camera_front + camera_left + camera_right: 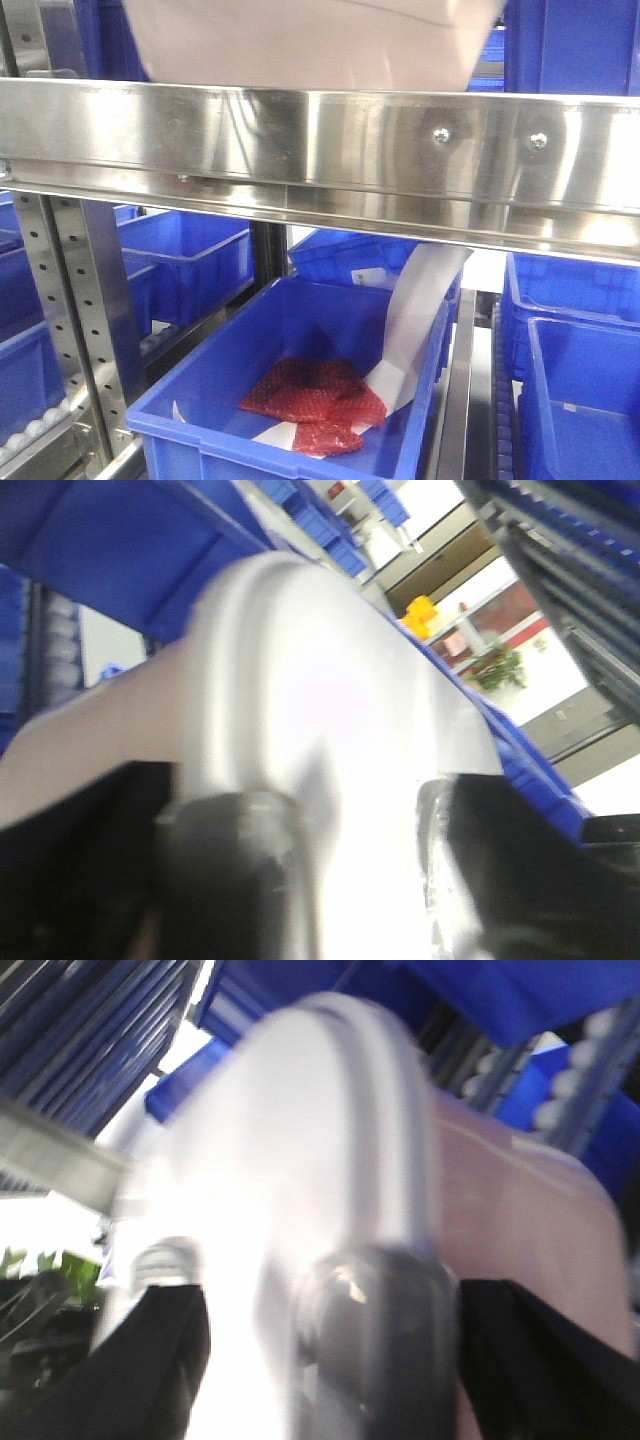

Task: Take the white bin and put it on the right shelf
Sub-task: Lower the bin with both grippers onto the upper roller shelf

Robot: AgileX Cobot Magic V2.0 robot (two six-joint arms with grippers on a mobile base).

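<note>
Nearest the cameras, the left gripper point(300, 880) and right gripper point(340, 1360) each straddle an end lip of the white bin point(310, 35). Their dark jaws look clenched on its rim, so the 2 arms share the load and keep it level. The bin's base is at the front rail of the right shelf point(300, 140); whether it touches is unclear. Beyond and below, a blue bin point(200, 440) holds red packets point(310, 395).
</note>
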